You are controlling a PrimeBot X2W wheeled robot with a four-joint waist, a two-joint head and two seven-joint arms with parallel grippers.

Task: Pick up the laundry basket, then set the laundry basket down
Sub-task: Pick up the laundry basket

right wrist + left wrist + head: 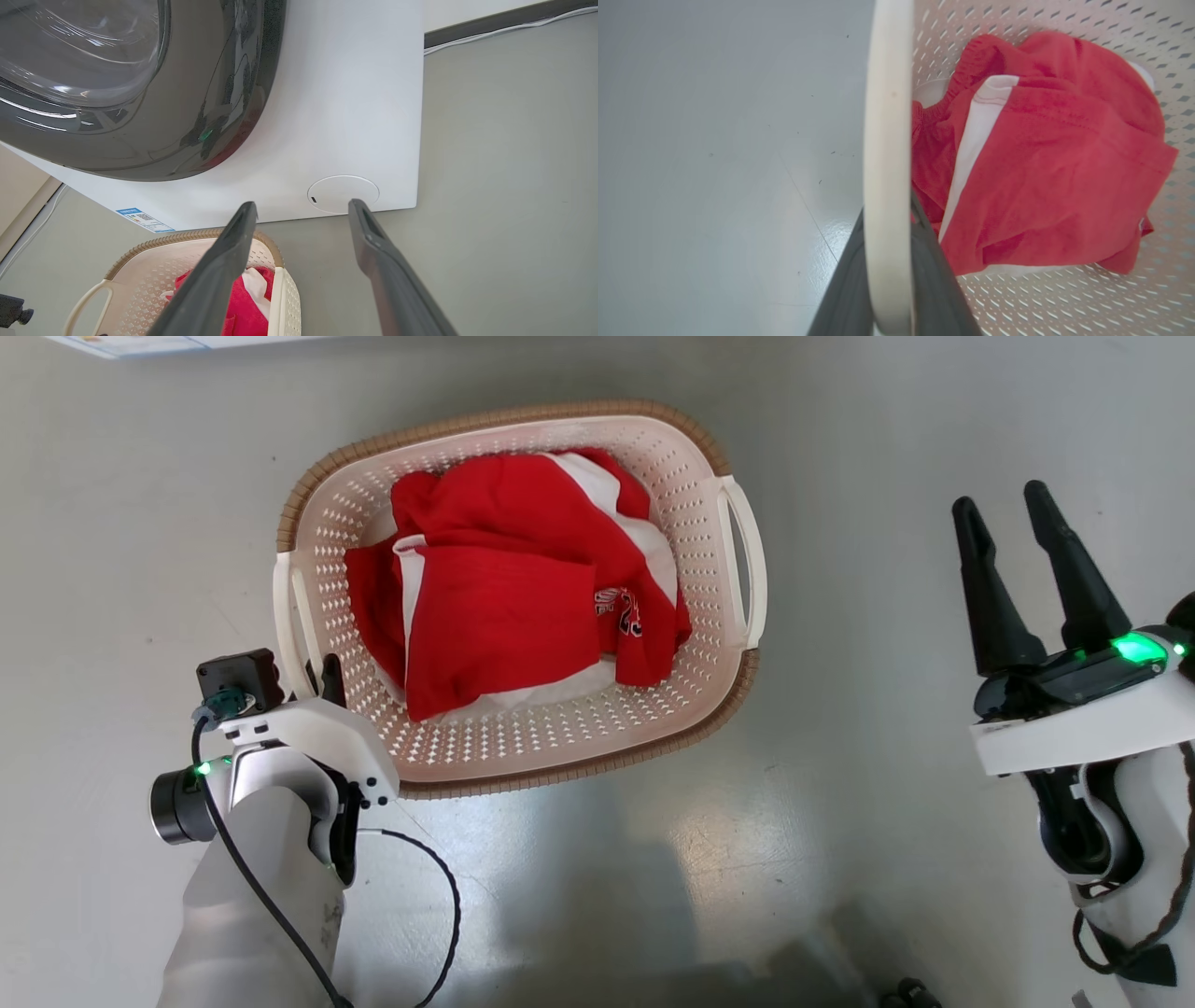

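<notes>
laundry basket (523, 747), mouth up (long axis sideways)

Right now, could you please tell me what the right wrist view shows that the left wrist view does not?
Right wrist view's own: the washer with its dark door, and the open right gripper. Left wrist view's own: the left gripper, closed on a white handle. Both: the basket, the red clothes in it, and the grey floor.
</notes>
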